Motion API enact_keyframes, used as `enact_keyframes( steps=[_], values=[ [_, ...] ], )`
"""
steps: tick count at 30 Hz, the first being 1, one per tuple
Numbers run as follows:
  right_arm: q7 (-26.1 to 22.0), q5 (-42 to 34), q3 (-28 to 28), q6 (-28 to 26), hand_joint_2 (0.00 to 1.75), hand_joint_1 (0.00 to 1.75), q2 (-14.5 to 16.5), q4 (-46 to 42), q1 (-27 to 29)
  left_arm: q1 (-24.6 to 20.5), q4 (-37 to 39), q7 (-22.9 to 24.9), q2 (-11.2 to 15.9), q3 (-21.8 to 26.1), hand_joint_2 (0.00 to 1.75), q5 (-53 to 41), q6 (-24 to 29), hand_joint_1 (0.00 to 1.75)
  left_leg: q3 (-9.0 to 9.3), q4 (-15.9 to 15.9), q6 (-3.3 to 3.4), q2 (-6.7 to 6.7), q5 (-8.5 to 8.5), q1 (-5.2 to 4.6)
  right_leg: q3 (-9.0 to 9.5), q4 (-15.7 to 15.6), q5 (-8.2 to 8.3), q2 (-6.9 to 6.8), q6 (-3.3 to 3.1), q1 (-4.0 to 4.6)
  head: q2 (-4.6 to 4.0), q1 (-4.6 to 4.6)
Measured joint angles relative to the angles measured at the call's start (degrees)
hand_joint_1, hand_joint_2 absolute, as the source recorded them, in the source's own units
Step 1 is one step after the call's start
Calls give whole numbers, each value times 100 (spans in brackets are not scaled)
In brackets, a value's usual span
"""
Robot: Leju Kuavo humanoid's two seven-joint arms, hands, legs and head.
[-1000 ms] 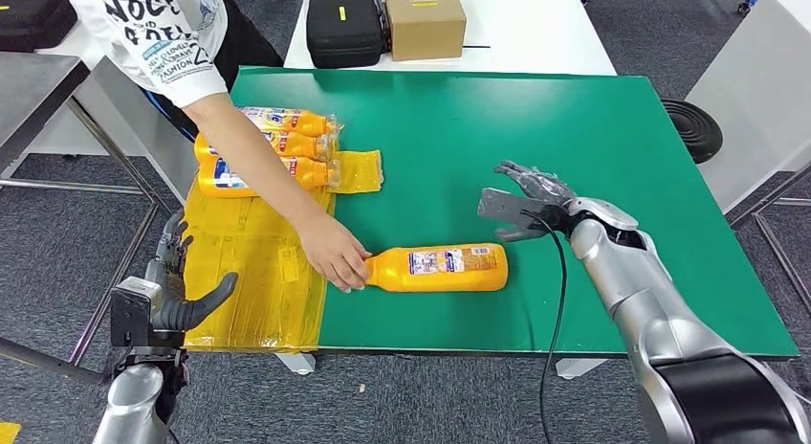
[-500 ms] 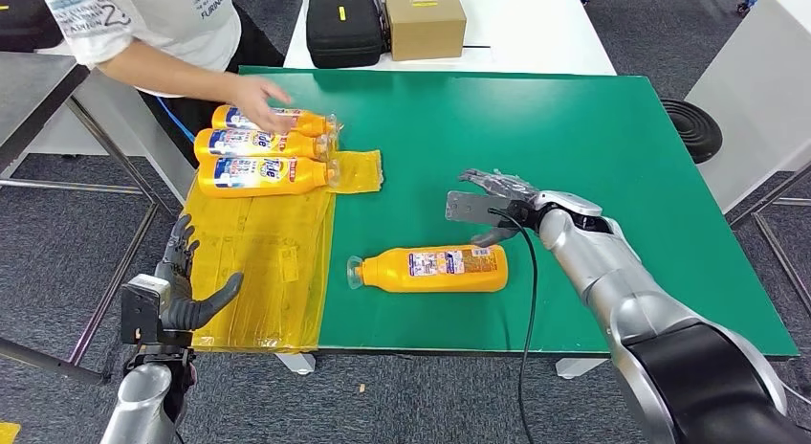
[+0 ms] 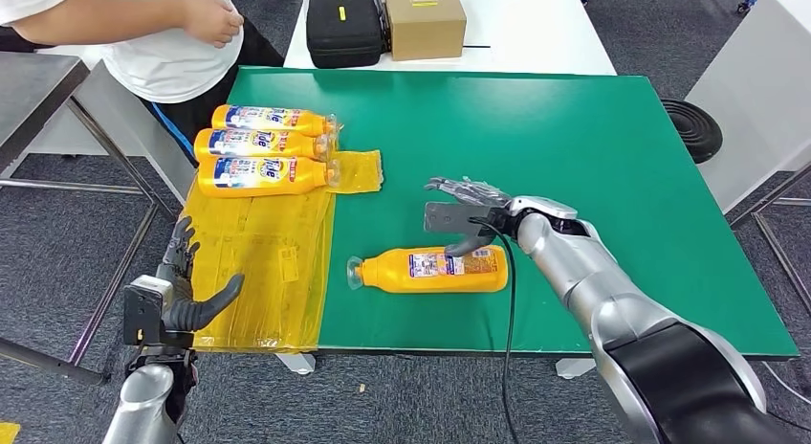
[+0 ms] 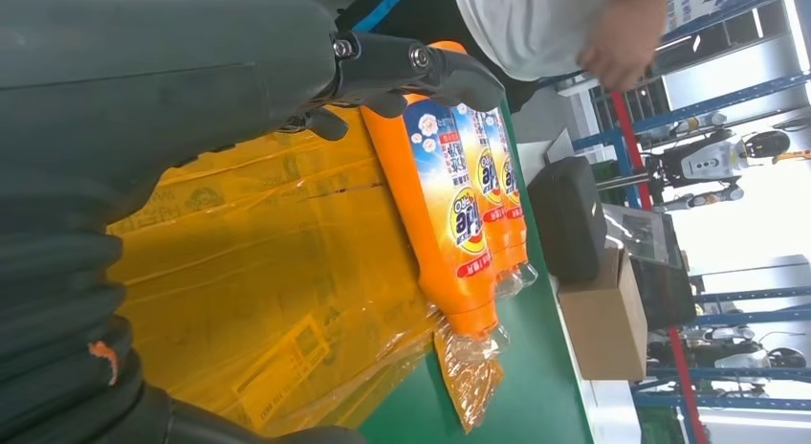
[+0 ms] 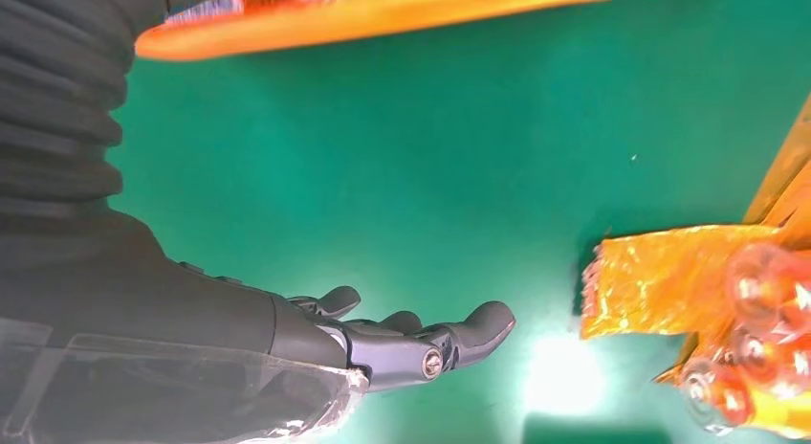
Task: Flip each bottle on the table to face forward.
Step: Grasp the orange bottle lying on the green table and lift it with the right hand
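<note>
One orange bottle (image 3: 435, 269) lies on its side on the green table (image 3: 574, 138), cap to the left, its small-print label up. My right hand (image 3: 464, 214) hovers open just behind it, fingers spread, not touching; the wrist view shows the hand (image 5: 383, 339) above bare green with the bottle (image 5: 383, 13) at the picture's edge. Three more orange bottles (image 3: 258, 144) lie side by side at the table's left end, big labels up; they show in the left wrist view too (image 4: 459, 205). My left hand (image 3: 177, 296) stays open above the table's left front corner.
Yellow plastic wrap (image 3: 258, 262) covers the table's left end and hangs over its edge. A person (image 3: 153, 28) stands at the far left corner, hands drawn back. A black case (image 3: 344, 28) and a cardboard box (image 3: 424, 18) sit on the white table behind.
The person let go of the lone bottle and pulled the arm back to the body. My right hand moved left and closer to the bottle. My left hand barely moved.
</note>
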Motion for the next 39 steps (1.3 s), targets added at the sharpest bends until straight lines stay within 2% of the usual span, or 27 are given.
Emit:
enact_keyframes(
  steps=[18,39],
  values=[
    [-2,-239,310,165,175,0,69,25,265,3,7,41,12,-2,175,55,0,0,0,0,0,0,0,0,0,0,0,0,0,0,0,1],
    [87,-440,566,320,175,0,-211,160,495,-10,140,114,51,-62,175,220,-63,0,2,0,0,1,0,0,0,-1,0,1,0,0,0,1]
  ],
)
